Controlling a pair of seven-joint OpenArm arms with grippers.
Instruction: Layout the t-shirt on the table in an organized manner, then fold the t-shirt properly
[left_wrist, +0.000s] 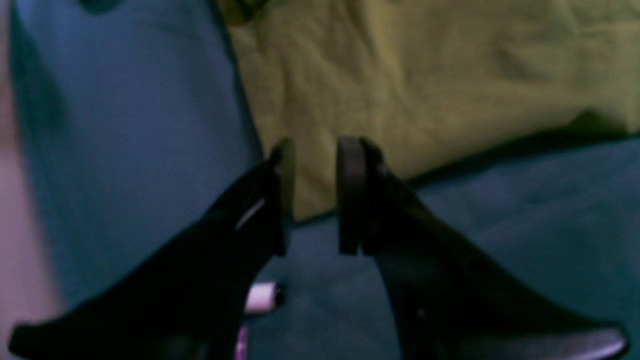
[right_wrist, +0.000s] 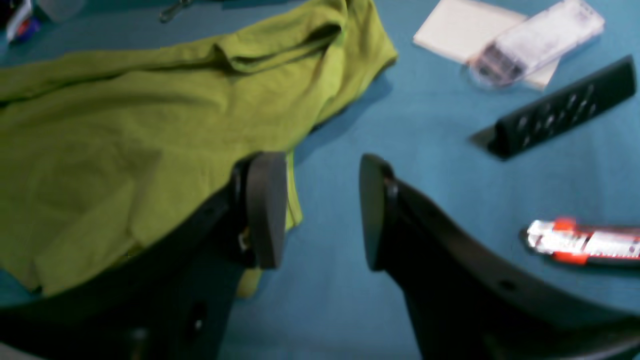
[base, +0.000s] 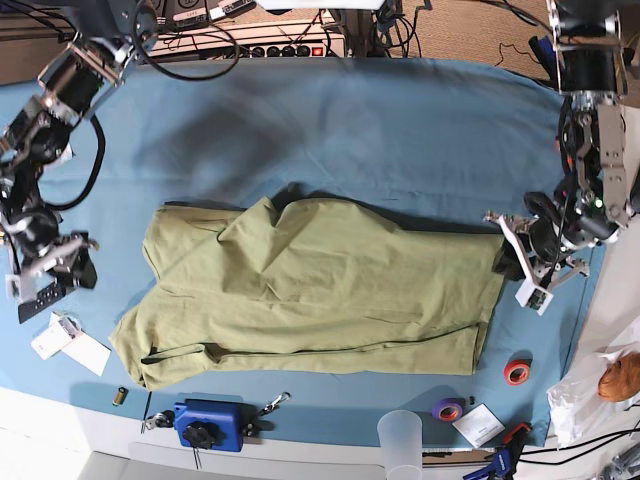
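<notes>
Across the middle of the table, covered in teal-blue cloth, the t-shirt lies spread lengthwise but rumpled, with a raised fold running along its upper edge and one long edge doubled over near the front. At the right of the base view, the left gripper sits at the shirt's end; its wrist view is dark and blurred, showing the jaws drawn close with a narrow gap, a corner of olive fabric lying in or behind that gap, so whether cloth is actually pinched cannot be told. At the left of the base view, the right gripper hangs beside the opposite end of the shirt, jaws parted wide and holding nothing, bare cloth visible between them and the shirt's edge just beside one finger. Nearby on the table lie a black perforated bar, a red-and-white utility knife and a clear plastic case resting on a white pad.
</notes>
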